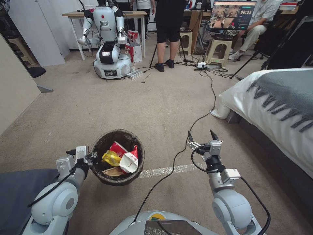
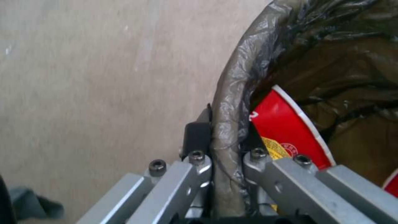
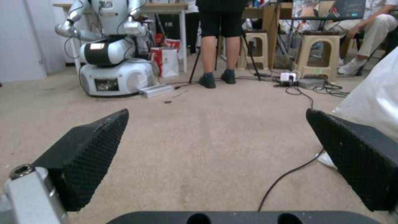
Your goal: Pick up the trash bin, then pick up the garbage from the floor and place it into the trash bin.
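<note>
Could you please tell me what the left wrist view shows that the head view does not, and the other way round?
Left wrist view alone: up close, the left hand pinching the bag-covered rim of the trash bin, one finger outside, and print on the red carton.

Head view alone: the open right hand above the carpet, the yellow wrapper, the bed, the black cable.

Both: the bin held by the left hand, with the carton inside.
</note>
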### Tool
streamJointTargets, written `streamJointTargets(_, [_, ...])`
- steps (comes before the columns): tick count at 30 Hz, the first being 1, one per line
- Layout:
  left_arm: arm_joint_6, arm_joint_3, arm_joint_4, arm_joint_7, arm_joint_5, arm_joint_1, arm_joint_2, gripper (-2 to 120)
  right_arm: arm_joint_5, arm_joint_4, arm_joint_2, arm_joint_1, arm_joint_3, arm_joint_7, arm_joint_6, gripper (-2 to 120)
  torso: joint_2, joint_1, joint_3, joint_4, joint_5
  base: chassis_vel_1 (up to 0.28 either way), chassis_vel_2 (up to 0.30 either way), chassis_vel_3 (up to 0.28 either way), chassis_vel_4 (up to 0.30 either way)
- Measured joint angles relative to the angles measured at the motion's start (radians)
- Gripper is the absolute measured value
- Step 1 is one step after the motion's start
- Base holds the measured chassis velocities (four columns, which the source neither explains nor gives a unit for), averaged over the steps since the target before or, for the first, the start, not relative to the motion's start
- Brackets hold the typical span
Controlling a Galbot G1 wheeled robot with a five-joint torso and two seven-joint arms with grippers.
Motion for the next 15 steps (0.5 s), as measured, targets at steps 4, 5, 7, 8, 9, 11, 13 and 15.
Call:
streamJointTargets(4, [0.000, 0.001, 0.033, -0.006, -0.003, -0.001, -0.006, 3, 0.002, -0.005, 0.000, 0.003, -0.001, 0.001, 0.000, 100, 0.000, 0.000, 0.000, 0.0002, 0.0002, 0.000, 0.000, 0.000, 0.000])
streamJointTargets(5, [0.000, 0.001, 0.047, -0.006, -0.005, -0.001, -0.009, 3, 0.003, -0.006, 0.001, 0.004, -0.002, 0.002, 0.000, 100, 0.000, 0.000, 0.000, 0.0003, 0.0000, 0.000, 0.000, 0.000, 0.000])
streamJointTargets(7, [0.000, 0.002, 0.061, -0.006, -0.006, -0.001, -0.012, 3, 0.003, -0.007, 0.001, 0.005, -0.004, 0.003, -0.001, 100, 0.000, 0.000, 0.000, 0.0002, 0.0002, 0.000, 0.000, 0.000, 0.000])
streamJointTargets(8, [0.000, 0.004, 0.074, -0.006, -0.006, -0.002, -0.014, 3, 0.004, -0.008, 0.002, 0.006, -0.006, 0.005, -0.001, 100, 0.000, 0.000, 0.000, 0.0003, 0.0001, 0.000, 0.000, 0.000, 0.000])
streamJointTargets(9, [0.000, 0.006, 0.089, -0.006, -0.005, -0.004, -0.016, 3, 0.006, -0.009, 0.002, 0.006, -0.007, 0.007, -0.001, 100, 0.000, 0.000, 0.000, 0.0002, 0.0001, 0.000, 0.000, 0.000, 0.000])
streamJointTargets(11, [0.002, 0.008, 0.098, -0.006, -0.003, -0.006, -0.017, 3, 0.007, -0.009, 0.002, 0.006, -0.007, 0.008, -0.001, 100, 0.000, 0.000, 0.000, 0.0003, 0.0001, 0.000, 0.000, 0.000, 0.000])
streamJointTargets(13, [0.003, 0.011, 0.120, -0.006, 0.003, -0.010, -0.019, 3, 0.010, -0.010, 0.002, 0.006, -0.007, 0.010, -0.001, 100, 0.000, 0.000, 0.000, 0.0002, 0.0000, 0.000, 0.000, 0.000, 0.000])
streamJointTargets(15, [0.003, 0.012, 0.132, -0.006, 0.009, -0.013, -0.019, 3, 0.011, -0.010, 0.001, 0.006, -0.007, 0.011, -0.001, 100, 0.000, 0.000, 0.000, 0.0002, 0.0002, 0.000, 0.000, 0.000, 0.000])
